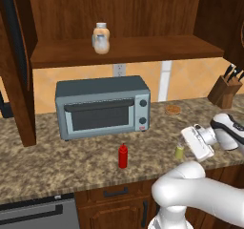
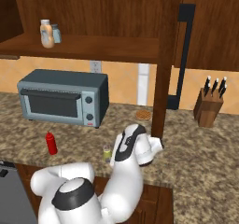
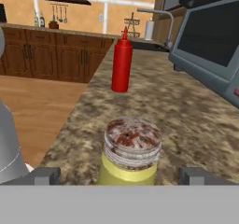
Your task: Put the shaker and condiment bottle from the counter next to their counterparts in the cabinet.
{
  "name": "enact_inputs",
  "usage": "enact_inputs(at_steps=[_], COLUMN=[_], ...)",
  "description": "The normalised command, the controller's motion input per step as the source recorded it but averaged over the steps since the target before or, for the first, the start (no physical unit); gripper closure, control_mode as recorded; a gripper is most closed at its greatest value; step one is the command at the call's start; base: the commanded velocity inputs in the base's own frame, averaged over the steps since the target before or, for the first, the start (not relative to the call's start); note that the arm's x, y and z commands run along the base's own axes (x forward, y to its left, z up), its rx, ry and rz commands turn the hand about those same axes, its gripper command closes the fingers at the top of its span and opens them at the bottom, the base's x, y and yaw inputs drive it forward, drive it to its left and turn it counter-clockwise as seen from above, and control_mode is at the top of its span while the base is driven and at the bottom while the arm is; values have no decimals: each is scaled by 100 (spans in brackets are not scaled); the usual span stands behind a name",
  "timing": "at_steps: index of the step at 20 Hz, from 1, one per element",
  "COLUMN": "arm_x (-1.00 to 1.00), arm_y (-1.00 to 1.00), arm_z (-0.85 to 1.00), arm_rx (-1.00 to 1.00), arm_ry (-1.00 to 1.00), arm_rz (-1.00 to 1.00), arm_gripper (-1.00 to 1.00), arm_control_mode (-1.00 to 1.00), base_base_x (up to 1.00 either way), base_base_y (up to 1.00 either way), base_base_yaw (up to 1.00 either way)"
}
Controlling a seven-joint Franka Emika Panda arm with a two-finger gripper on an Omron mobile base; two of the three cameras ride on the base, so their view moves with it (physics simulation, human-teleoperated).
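The shaker (image 3: 132, 153), yellow-green with a grey perforated cap, stands on the counter (image 1: 71, 161) near its front edge. My gripper (image 3: 121, 175) is open, with one fingertip on either side of the shaker and a gap on both sides. From the left base the shaker (image 1: 179, 151) sits just left of my hand. The red condiment bottle (image 1: 123, 156) stands upright further left, and beyond the shaker it appears as the condiment bottle (image 3: 122, 62). Their counterparts, a peach bottle (image 1: 101, 32) and a clear shaker (image 1: 99, 45), stand together on the cabinet shelf (image 1: 143, 51).
A grey toaster oven (image 1: 102, 106) stands at the back of the counter under the shelf. A knife block (image 1: 226, 89) is at the far right and a small round pastry (image 1: 173, 110) lies by the wall. An open cabinet door (image 2: 184, 55) hangs right of the shelf.
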Motion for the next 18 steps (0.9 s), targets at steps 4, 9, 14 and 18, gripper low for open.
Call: enact_inputs(at_steps=[4, 9, 14, 18], arm_x=[0, 0, 0, 0], arm_y=[15, 11, 2, 0], arm_z=[-4, -12, -9, 3], arm_rx=[0, 0, 2, 1], arm_ry=[3, 5, 3, 0], arm_rz=[0, 0, 0, 0], arm_gripper=[-100, 100, 100, 100], arm_control_mode=[-100, -100, -100, -100], base_base_x=[0, 0, 0, 0], base_base_y=[0, 0, 0, 0], base_base_yaw=[0, 0, 0, 0])
